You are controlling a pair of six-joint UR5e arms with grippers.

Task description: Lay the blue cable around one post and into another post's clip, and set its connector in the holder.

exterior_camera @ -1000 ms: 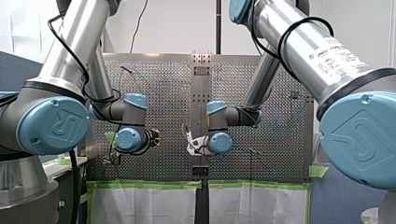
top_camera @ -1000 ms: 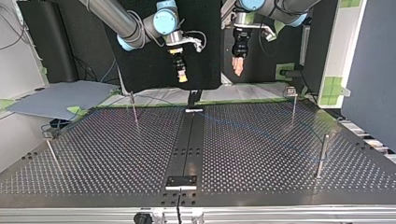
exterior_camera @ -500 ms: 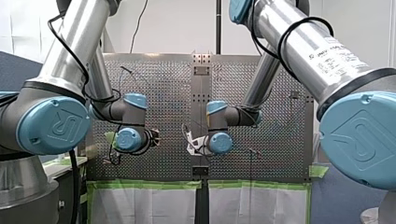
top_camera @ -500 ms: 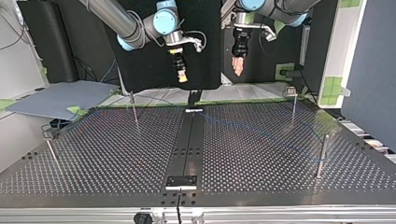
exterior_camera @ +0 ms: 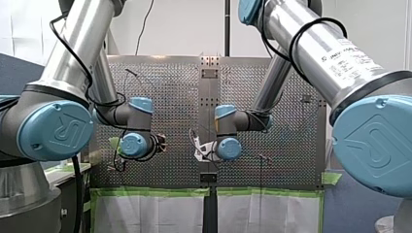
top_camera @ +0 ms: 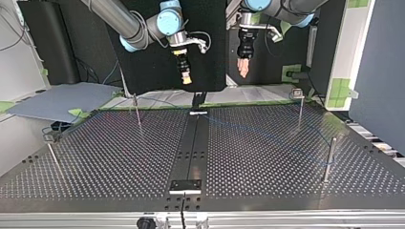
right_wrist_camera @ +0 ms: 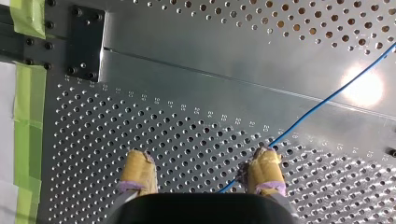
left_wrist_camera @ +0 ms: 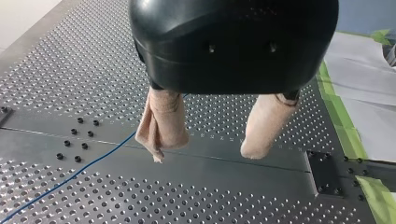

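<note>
My left gripper hangs above the perforated table with its beige-padded fingers spread wide and nothing between them, as the left wrist view shows. The blue cable lies flat on the table below. It runs out from behind one finger and slants across the smooth centre strip onto the holes beyond.

My right gripper is likewise splayed, its yellow pads apart over the table and gripping nothing. In the right wrist view the cable passes just beside one pad, down on the table, and stretches away over the smooth band in the metal. Green tape and a black bolted plate mark the table's edge to the left of that gripper.

In the top view, both grippers hang high over the table's far edge, the right one near the middle and the left one just to its right. The cable lies loose on the surface. From near the thin post at the far left, it crosses the centre strip close to a small pale fitting. It then sweeps on toward the short post at the right. Whether it loops round that post cannot be told. Another post stands at the far right, near the cable's run. A black block sits at the strip's near end, well apart from the cable.
</note>
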